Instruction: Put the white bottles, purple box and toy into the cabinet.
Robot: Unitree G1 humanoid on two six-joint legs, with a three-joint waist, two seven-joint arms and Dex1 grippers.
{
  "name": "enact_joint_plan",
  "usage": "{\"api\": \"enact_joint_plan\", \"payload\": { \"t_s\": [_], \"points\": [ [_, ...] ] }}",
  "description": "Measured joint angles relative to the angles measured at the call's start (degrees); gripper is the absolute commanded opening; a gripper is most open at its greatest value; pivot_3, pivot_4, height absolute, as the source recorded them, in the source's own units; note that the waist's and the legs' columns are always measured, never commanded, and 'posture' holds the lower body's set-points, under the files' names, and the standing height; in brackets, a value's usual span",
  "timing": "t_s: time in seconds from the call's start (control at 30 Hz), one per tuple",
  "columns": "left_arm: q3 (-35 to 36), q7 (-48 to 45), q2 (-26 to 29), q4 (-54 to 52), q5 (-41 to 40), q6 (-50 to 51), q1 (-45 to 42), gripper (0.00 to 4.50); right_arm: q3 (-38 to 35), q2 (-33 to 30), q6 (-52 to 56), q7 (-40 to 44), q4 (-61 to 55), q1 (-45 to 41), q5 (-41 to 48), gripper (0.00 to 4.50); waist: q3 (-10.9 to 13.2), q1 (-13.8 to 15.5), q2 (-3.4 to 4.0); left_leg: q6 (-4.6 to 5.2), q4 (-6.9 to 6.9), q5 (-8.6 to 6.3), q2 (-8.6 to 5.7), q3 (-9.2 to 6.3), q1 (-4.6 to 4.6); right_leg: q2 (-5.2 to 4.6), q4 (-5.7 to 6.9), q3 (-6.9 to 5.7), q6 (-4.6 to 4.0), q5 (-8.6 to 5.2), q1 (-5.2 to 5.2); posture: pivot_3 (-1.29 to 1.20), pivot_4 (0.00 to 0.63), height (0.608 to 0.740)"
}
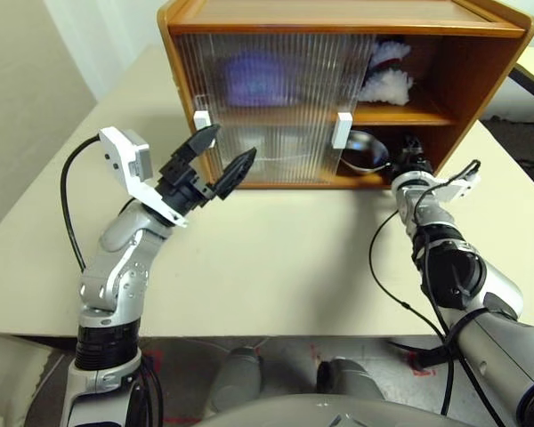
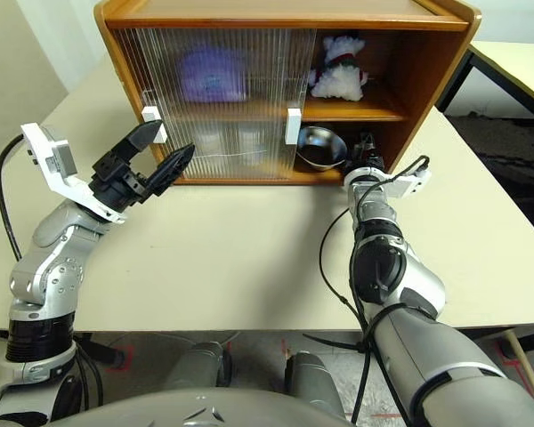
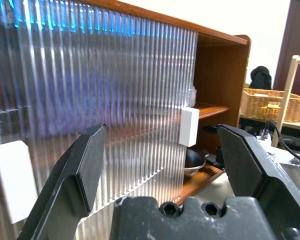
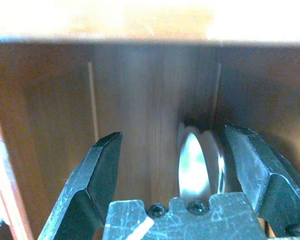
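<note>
The right end effector (image 2: 367,147), fingers spread and grasping nothing, reaches into the lower right compartment of the orange-brown wooden cabinet (image 2: 427,62), just beside the round steel bowl (image 2: 320,147). The white fluffy plush toy (image 2: 340,71) sits on the shelf above it. The purple box (image 2: 212,76) shows blurred behind the ribbed sliding doors (image 2: 222,98). The left end effector (image 2: 151,151) hovers released over the cream table (image 2: 249,249), before those doors.
</note>
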Motion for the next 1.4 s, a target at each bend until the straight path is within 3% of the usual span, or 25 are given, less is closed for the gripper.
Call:
{"api": "enact_joint_plan", "payload": {
  "t_s": [0.5, 0.7, 0.83, 1.0, 1.13, 1.23, 1.4],
  "points": [
    [-1.86, -2.47, -1.36, 4.83, 0.10, -1.74, -3.92, 4.50, 0.84, 4.20, 7.30, -4.99, -16.72, 9.63, 2.04, 4.46, -0.04, -2.94, 0.03, 0.02, 0.03, 0.01, -0.02, -0.01, 0.02, -0.02, 0.12, 0.03, 0.00, 0.00, 0.00, 0.12, 0.000, 0.740],
    [-2.44, -3.90, -1.45, 7.27, 0.13, -2.29, -4.85, 4.50, 14.26, 7.50, 22.90, -2.89, -42.39, 25.12, 1.30, 4.46, -0.13, -4.32, 0.17, 0.01, 0.04, 0.01, -0.02, -0.02, 0.00, -0.04, 0.21, 0.03, 0.01, -0.01, -0.07, 0.10, 0.000, 0.740],
    [-2.52, -4.66, -1.43, 8.58, 0.16, -2.90, -6.10, 4.50, 23.11, 5.30, 27.24, 0.20, -58.78, 33.72, -1.13, 3.55, -0.15, -5.53, 0.21, 0.01, 0.09, 0.01, -0.03, -0.01, 0.03, -0.03, 0.25, 0.04, 0.10, -0.09, -0.08, 0.08, 0.000, 0.740],
    [-2.63, -5.22, -1.61, 9.36, 0.32, -3.43, -6.47, 4.50, 36.47, -2.94, 23.82, 6.94, -71.18, 41.11, -13.79, 1.66, -0.16, -6.77, 0.18, 0.02, 0.16, 0.01, -0.04, 0.02, 0.10, 0.00, 0.26, 0.06, 0.19, -0.26, -0.04, 0.07, 0.000, 0.740],
    [-2.69, -5.67, -2.07, 10.15, 0.42, -4.02, -6.80, 4.50, 46.78, -5.78, 16.65, 9.39, -75.82, 42.19, -26.20, 0.11, -0.16, -7.62, 0.18, 0.02, 0.16, 0.02, -0.06, 0.01, 0.23, 0.09, 0.35, 0.12, 0.12, -0.20, -0.03, 0.06, 0.000, 0.740],
    [-2.71, -5.89, -2.25, 11.25, 0.53, -4.19, -6.83, 4.50, 52.41, -5.76, 11.89, 8.75, -76.82, 39.87, -33.95, 0.05, -0.16, -7.64, 0.13, -0.01, 0.17, 0.06, -0.08, 0.00, 0.31, 0.12, 0.47, 0.11, 0.09, -0.21, -0.03, 0.07, 0.000, 0.740],
    [-2.58, -6.02, -2.22, 11.20, 0.58, -4.45, -6.80, 4.50, 56.19, -0.08, 11.02, 5.27, -76.34, 34.73, -38.54, 0.05, -0.20, -7.30, 0.05, -0.02, 0.17, 0.09, -0.03, -0.03, 0.35, 0.16, 0.52, 0.13, 0.01, -0.18, -0.01, 0.09, 0.000, 0.740]
  ]
}}
